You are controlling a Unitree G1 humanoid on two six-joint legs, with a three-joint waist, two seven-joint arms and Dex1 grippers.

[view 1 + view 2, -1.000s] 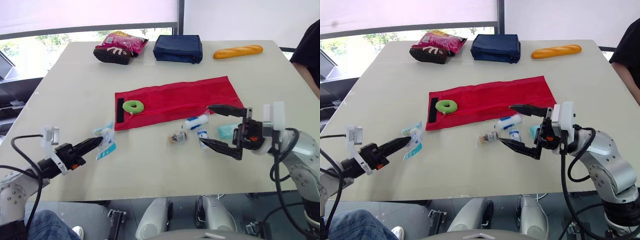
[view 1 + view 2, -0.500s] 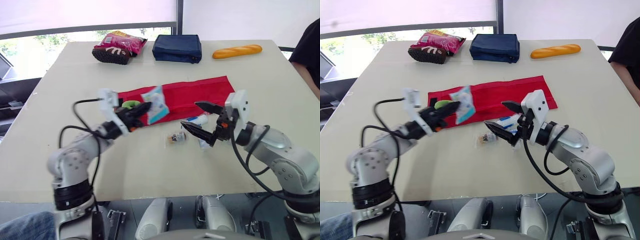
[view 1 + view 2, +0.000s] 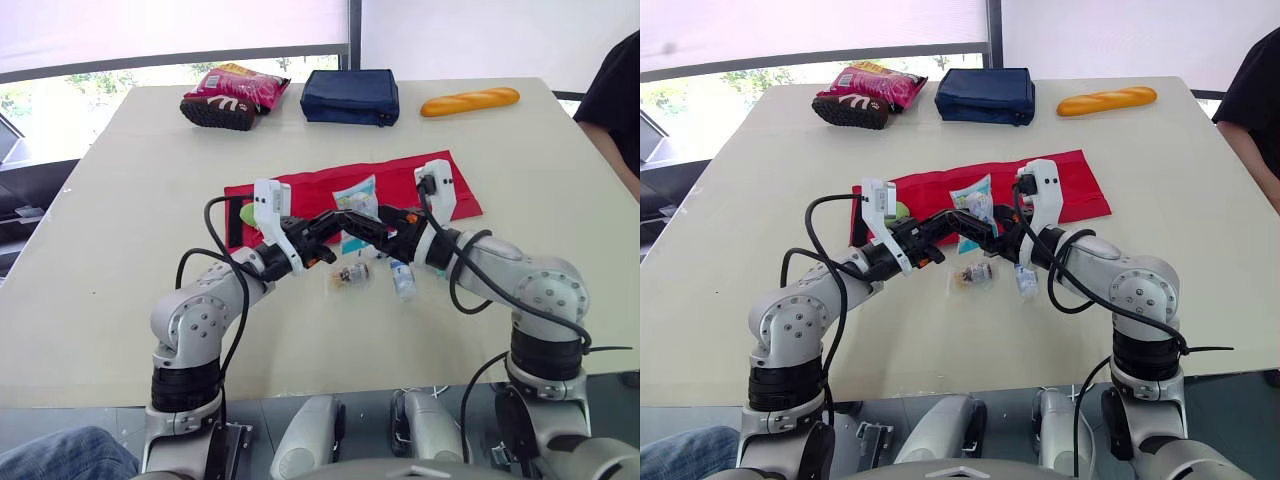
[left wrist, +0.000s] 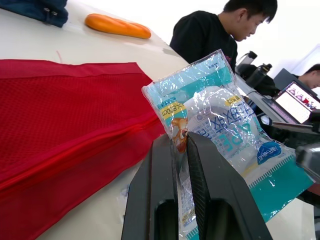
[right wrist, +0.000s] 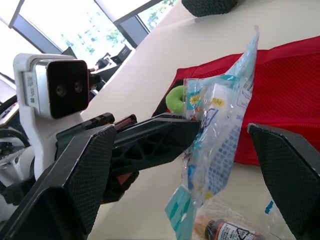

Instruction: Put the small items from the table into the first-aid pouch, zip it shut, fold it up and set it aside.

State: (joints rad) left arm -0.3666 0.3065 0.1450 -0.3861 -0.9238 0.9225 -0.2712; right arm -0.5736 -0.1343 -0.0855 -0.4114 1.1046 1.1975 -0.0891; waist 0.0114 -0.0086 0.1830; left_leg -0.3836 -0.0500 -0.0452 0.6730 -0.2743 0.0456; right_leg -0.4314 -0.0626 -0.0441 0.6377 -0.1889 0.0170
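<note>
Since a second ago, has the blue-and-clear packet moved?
Yes. The packet has left the table off the red pouch's near left corner; the left gripper now holds it up over the pouch's middle.

Office-like workroom: broad pale table (image 3: 110, 300), blind-shaded window (image 3: 100, 75), person (image 4: 212, 37) beside open laptop (image 4: 300, 102).

I get bright daylight from the window (image 3: 100, 75) behind the table (image 3: 110, 300); shadows are soft, the plastic packet (image 4: 220, 125) glints.
</note>
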